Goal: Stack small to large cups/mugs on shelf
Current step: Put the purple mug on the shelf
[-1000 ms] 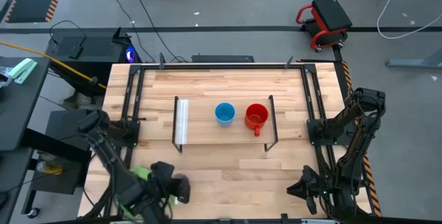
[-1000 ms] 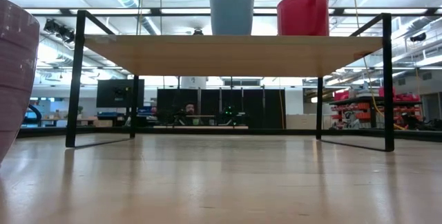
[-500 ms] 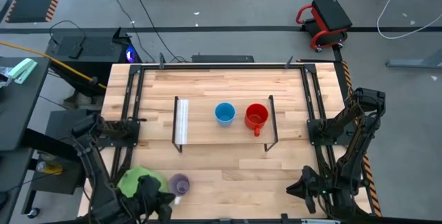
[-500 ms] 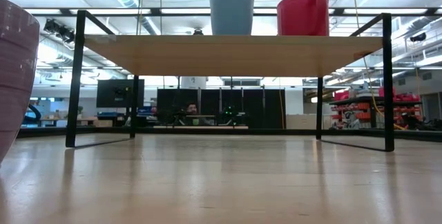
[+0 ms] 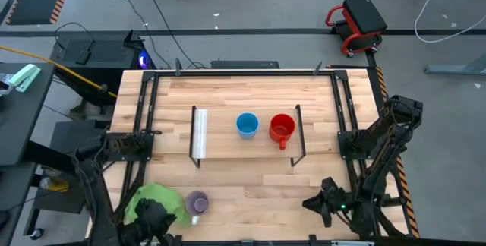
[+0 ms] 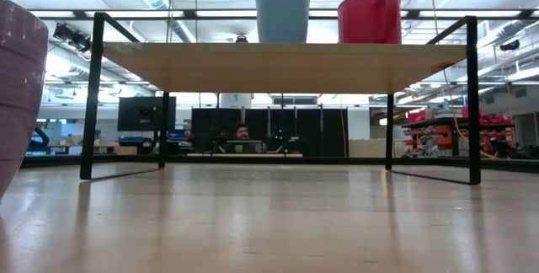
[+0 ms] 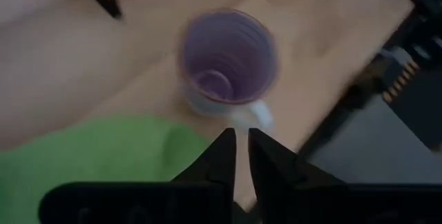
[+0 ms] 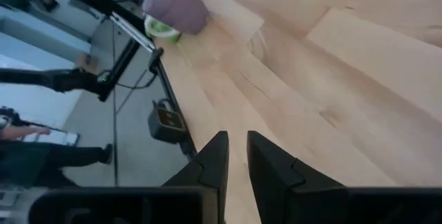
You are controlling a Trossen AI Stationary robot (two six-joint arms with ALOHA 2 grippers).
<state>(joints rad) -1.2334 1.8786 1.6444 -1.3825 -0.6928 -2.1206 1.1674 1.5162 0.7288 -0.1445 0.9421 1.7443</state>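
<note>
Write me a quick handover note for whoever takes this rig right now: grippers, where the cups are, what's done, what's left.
Left gripper: near the table's front-left corner, fingers nearly shut, holding nothing, raised clear of the purple mug.
Right gripper: moving above the front-right part of the table, nearly shut, holding nothing.
Blue cup and red mug: upright, side by side on the shelf, red toward the right arm.
Purple mug: on the tabletop in front of the shelf, upright, beside the green cloth.
Done: two cups shelved.
Left: put the purple mug on the shelf, in size order.
</note>
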